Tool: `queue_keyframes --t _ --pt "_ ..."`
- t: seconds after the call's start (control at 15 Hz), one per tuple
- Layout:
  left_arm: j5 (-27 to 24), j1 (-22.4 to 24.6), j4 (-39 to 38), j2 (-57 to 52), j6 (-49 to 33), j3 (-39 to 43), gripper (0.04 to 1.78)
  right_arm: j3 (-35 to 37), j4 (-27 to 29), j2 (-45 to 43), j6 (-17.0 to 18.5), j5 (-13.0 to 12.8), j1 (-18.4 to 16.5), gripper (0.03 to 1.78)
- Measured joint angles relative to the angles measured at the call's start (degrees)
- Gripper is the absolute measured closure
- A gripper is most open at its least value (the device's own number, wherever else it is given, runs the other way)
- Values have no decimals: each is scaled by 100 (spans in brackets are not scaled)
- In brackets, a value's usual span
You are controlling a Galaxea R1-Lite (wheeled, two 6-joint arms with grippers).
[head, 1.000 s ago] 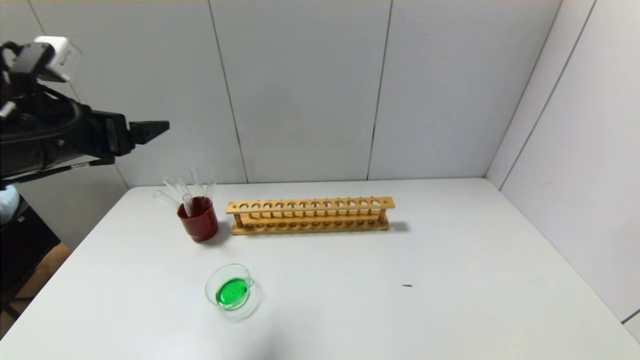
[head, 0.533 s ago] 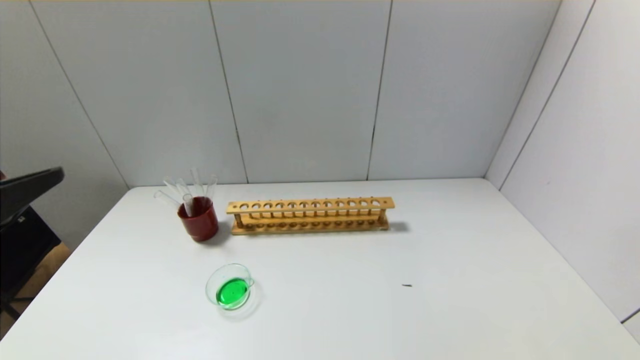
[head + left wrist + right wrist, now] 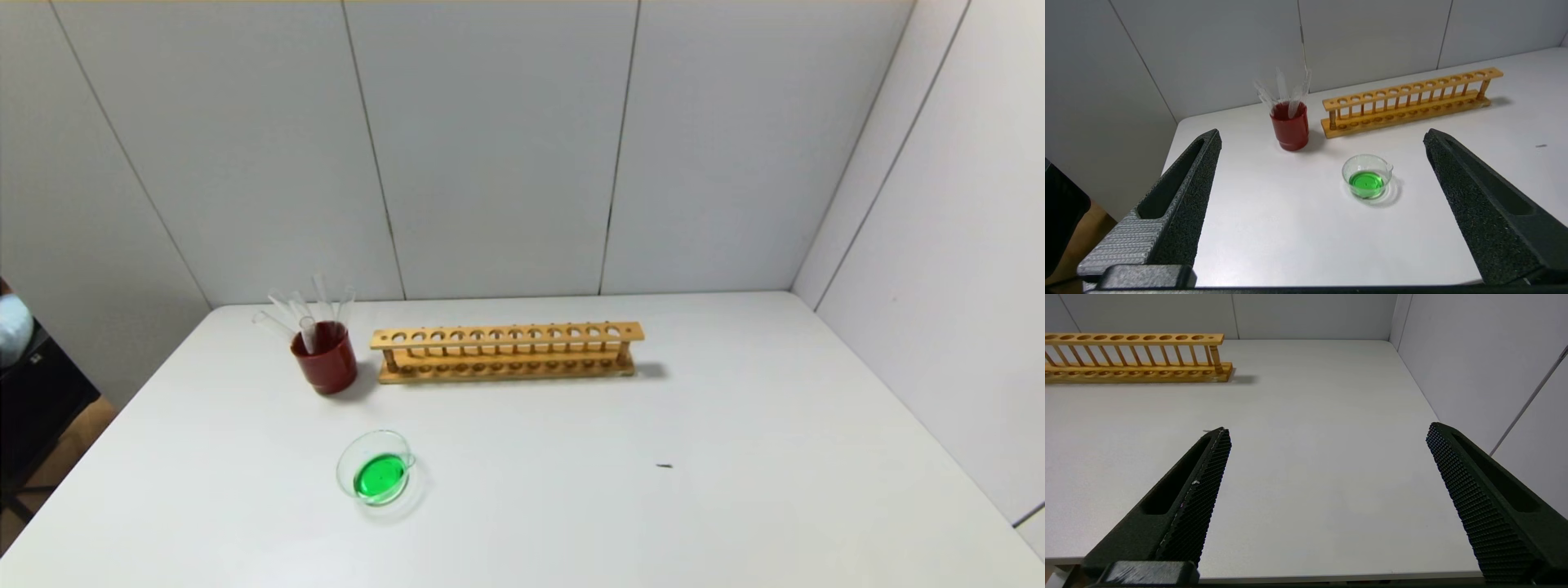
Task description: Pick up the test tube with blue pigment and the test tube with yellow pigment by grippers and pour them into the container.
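Note:
The container (image 3: 348,467) is a shallow clear glass dish with a pouring lip, standing on the table's front left with green liquid in it. It also shows in the left wrist view, container (image 3: 1347,172). No test tube with blue pigment or test tube with yellow pigment is in view. My left gripper (image 3: 1323,132) hangs open and empty off the table's near left edge, well back from the dish. My right gripper (image 3: 1329,428) is open and empty over the table's near right edge. Neither arm shows in the head view.
A dark red cup (image 3: 326,366) (image 3: 1290,130) at the back left holds several colourless clear tubes (image 3: 307,312) (image 3: 1283,87). Beside it to the right lies a long wooden tube rack (image 3: 506,351) (image 3: 1408,102) (image 3: 1135,355) with bare holes. Grey walls close the back and right.
My left arm, high at the left edge of the head view a second ago, has dropped back and left out of that view. Nothing on the table has moved.

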Motion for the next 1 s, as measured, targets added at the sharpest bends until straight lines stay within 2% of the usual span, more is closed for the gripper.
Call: queue_keyframes --t 0.2,0.6,0.73,1.0 --pt "197 23 34 -789 -38 916 7 0 0 0 -2 2 2 6" --pt "532 27 -1170 -1157 -400 2421 7 0 0 0 -2 2 2 6" --pt "731 29 -998 -1164 -247 2514 7 0 0 0 -2 2 0 6" --pt "496 32 -263 -1173 -22 2330 7 0 0 0 -2 2 0 6"
